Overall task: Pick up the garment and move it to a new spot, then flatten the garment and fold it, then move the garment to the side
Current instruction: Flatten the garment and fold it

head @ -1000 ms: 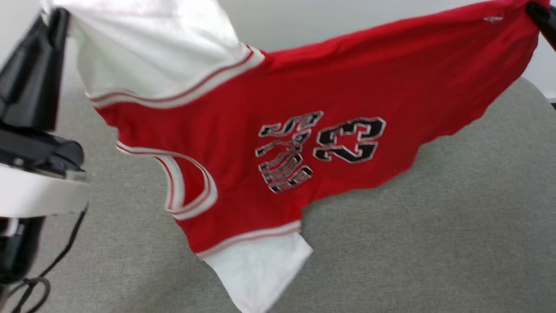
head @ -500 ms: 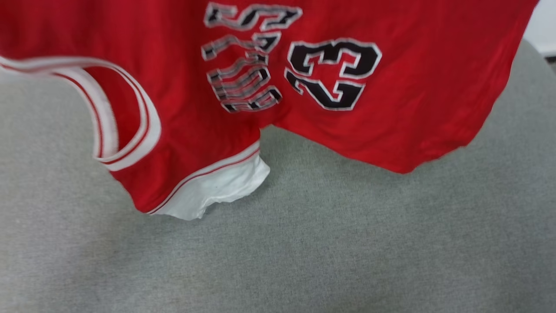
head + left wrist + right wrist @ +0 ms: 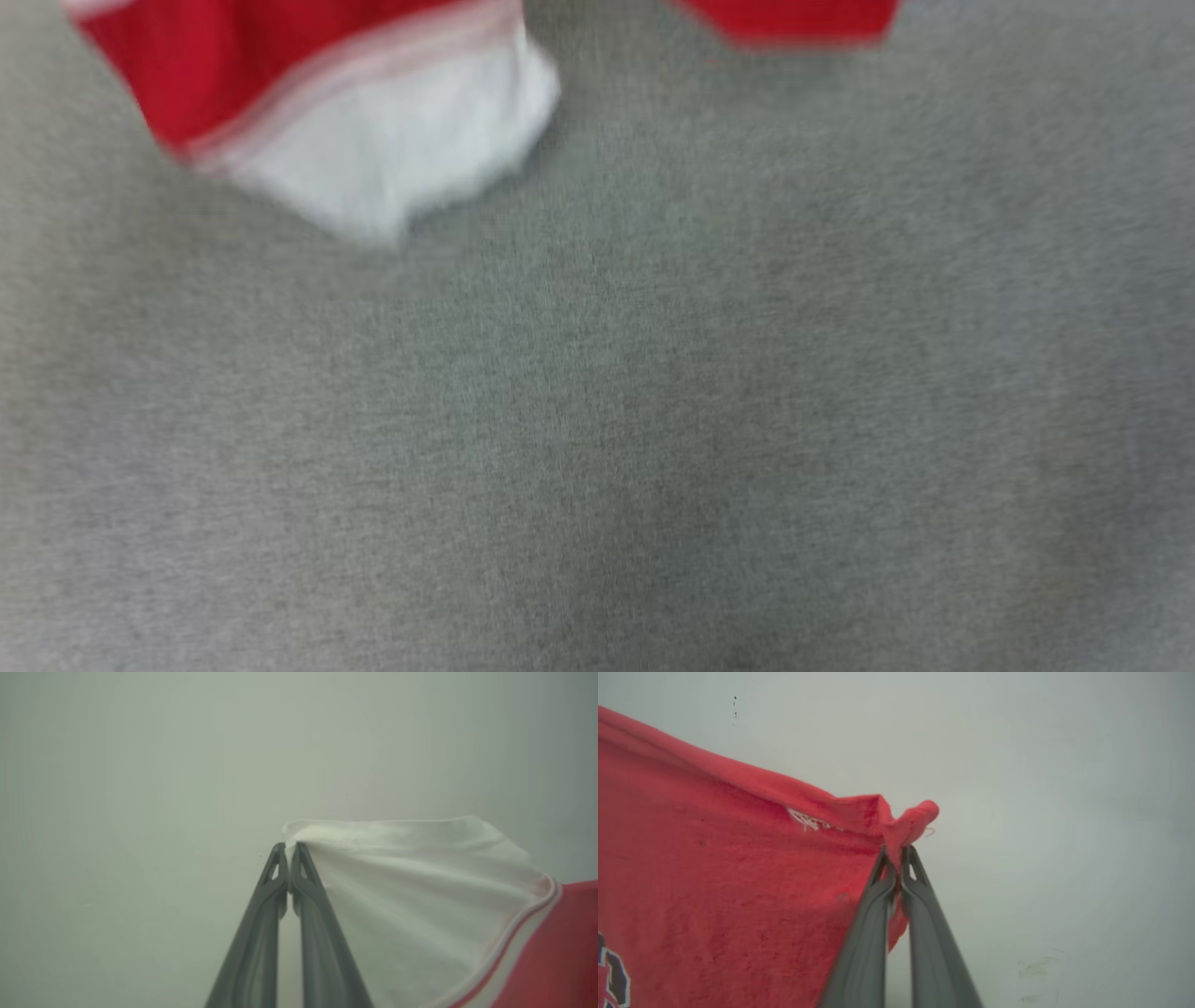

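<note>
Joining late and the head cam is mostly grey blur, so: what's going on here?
The robot holds a red T-shirt up in the air between both grippers. The left gripper is shut on the edge of a white sleeve. The right gripper is shut on a bunched red corner. In the blurred head view the other white sleeve hangs over the grey fabric surface; whether it touches is unclear. Nothing is laid flat or folded yet.

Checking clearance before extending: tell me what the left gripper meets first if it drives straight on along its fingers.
The left gripper pinches the white sleeve edge of the garment, so that cloth comes first. Past it lies a plain pale surface, probably a wall, distance unclear.
</note>
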Motion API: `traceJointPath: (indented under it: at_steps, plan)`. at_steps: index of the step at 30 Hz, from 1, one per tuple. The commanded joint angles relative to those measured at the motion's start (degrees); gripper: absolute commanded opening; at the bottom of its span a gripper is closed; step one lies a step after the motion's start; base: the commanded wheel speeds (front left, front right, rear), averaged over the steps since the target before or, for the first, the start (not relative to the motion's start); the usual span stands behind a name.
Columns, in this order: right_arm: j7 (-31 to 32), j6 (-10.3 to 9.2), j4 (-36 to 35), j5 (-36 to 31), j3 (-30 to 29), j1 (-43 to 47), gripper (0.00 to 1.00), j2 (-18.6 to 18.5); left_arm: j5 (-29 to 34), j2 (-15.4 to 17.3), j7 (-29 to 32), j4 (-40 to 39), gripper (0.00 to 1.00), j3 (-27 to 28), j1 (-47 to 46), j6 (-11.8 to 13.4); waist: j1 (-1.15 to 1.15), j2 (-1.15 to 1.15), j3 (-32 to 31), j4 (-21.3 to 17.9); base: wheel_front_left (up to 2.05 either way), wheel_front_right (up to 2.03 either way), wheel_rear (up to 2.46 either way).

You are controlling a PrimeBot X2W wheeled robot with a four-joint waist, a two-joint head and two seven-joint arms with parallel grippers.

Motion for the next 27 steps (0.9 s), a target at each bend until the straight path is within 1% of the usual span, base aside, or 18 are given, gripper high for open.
traceJointPath:
  at_steps: [1, 5, 8, 10, 13, 16, 18, 22, 27]
  plan:
    - [-1.81, -0.05, 2.01, -1.39, -0.33, -2.61, 0.0, 0.28, 1.01, -0.92, -0.73, 2.51, 0.0, -0.41, -3.74, -0.49, -0.01, 0.0, 4.72, 0.26, 0.0, 0.0, 0.0]
    - [-7.28, -0.07, 9.08, -4.4, -0.29, -9.5, 0.0, 1.25, 3.37, -5.09, -3.22, 12.05, 0.0, -2.48, -13.66, -2.04, -0.01, 0.0, 8.22, 0.98, 0.0, 0.0, 0.0]
    - [-11.81, -0.06, 13.51, -7.1, 0.53, -13.89, 0.0, 1.87, 4.05, -7.98, -4.86, 17.69, 0.0, -3.5, -19.39, -3.01, -0.01, 0.0, 10.24, 1.58, 0.0, 0.0, 0.0]
    - [-14.98, -0.07, 16.41, -8.27, 1.01, -15.73, 0.0, 2.34, 4.58, -9.75, -6.57, 20.72, 0.0, -3.93, -21.76, -3.22, -0.01, 0.0, 11.42, 2.1, 0.0, 0.0, 0.0]
    - [-19.63, -0.06, 20.68, -9.95, 0.47, -17.35, 0.0, 3.5, 5.03, -11.91, -9.05, 24.69, 0.0, -4.87, -22.39, -3.59, -0.01, 0.0, 12.73, 2.77, 0.0, 0.0, 0.0]
    - [-23.23, -0.05, 24.94, -10.63, 0.95, -16.45, 0.0, 4.89, 4.55, -13.12, -11.46, 27.38, 0.0, -5.07, -20.1, -3.7, -0.01, 0.0, 13.17, 3.36, 0.0, 0.0, 0.0]
    - [-25.44, -0.06, 27.23, -10.76, 2.72, -14.84, 0.0, 5.21, 3.78, -14.15, -13.19, 28.67, 0.0, -5.27, -17.06, -3.98, -0.01, 0.0, 13.05, 3.73, 0.0, 0.0, 0.0]
    - [-29.52, -0.05, 30.74, -9.7, 5.99, -10.39, 0.0, 5.54, 2.44, -15.68, -16.3, 29.76, 0.0, -6.46, -8.49, -4.76, -0.01, 0.0, 11.95, 4.48, 0.0, 0.0, 0.0]
    - [-32.91, -0.05, 33.96, -7.37, 8.38, -2.57, 0.0, 5.36, 0.02, -17.71, -20.0, 29.09, 0.0, -7.7, 5.08, -4.81, -0.01, 0.0, 8.78, 5.36, 0.0, 0.0, 0.0]
